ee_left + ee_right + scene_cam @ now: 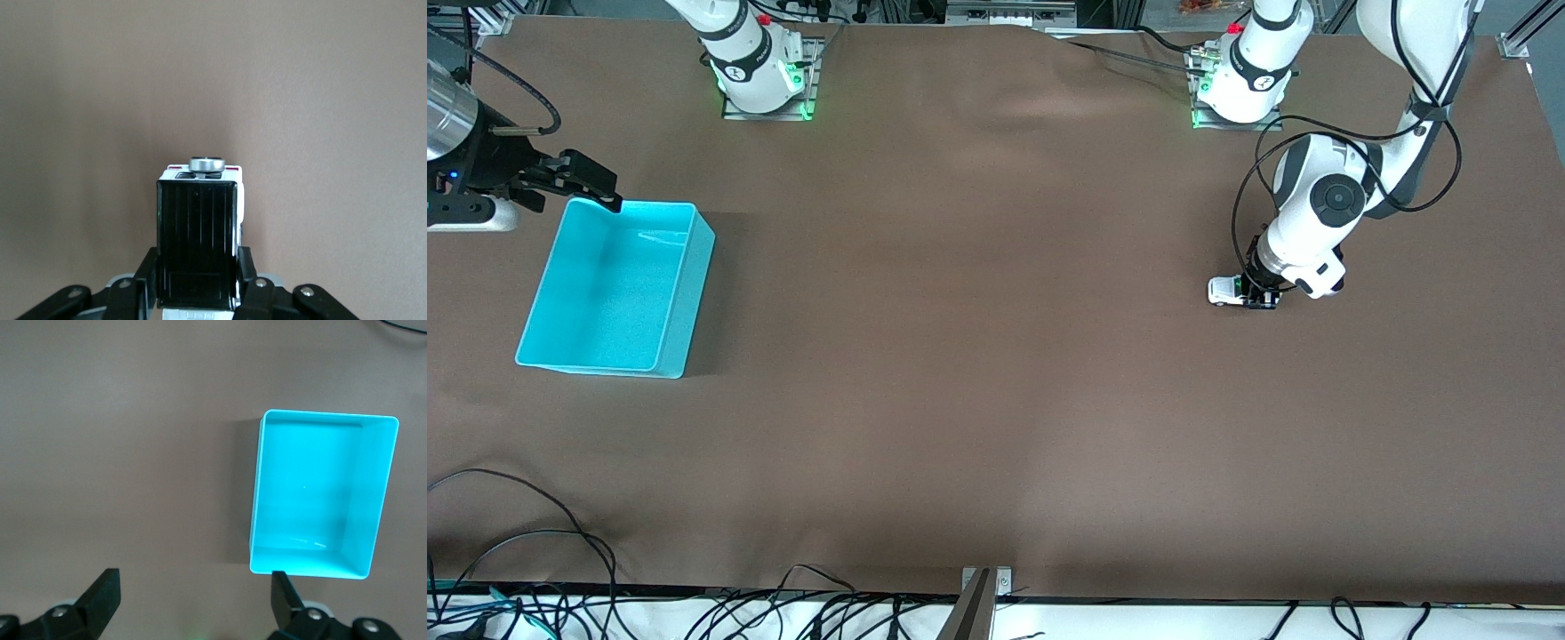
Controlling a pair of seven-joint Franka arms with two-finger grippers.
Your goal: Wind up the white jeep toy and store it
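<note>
The white jeep toy stands on the brown table near the left arm's end. My left gripper is down at table level, shut on the jeep's rear part. In the left wrist view the jeep's black roof fills the space between both fingers, which press its sides; a spare wheel shows at its end. The cyan bin sits empty near the right arm's end. My right gripper hangs open and empty over the bin's corner nearest the bases; the right wrist view shows the bin below it.
Brown cloth covers the table, wrinkled near the bases. Cables trail along the edge nearest the front camera. A metal bracket sits at that edge's middle.
</note>
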